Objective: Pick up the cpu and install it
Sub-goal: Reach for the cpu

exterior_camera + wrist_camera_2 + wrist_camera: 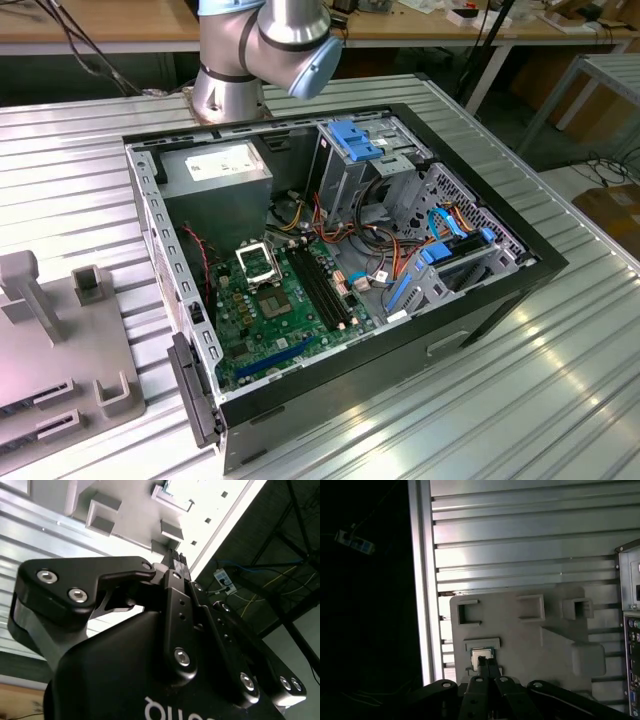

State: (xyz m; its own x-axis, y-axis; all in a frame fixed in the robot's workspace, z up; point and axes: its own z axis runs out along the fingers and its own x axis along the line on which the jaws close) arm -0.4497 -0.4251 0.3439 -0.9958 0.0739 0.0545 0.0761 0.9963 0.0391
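Observation:
In the first wrist view the cpu point(481, 654), a small square chip with a silver-grey top, lies in a recess of the grey fixture plate point(530, 635), close to the table's edge. My gripper point(487, 664) hangs above it, apart from it, its two fingers pressed together with nothing between them. The second wrist view has the same shut fingertips point(173, 559) pointing towards the plate point(130, 505). In the exterior view the motherboard's square socket point(258, 262) lies open inside the computer case point(500, 300).
The ribbed metal table point(560, 400) carries the open case and the grey fixture plate point(60, 340) at the exterior view's left. The arm's base point(232, 90) stands behind the case. Cables, drive cages and memory slots crowd the case around the socket.

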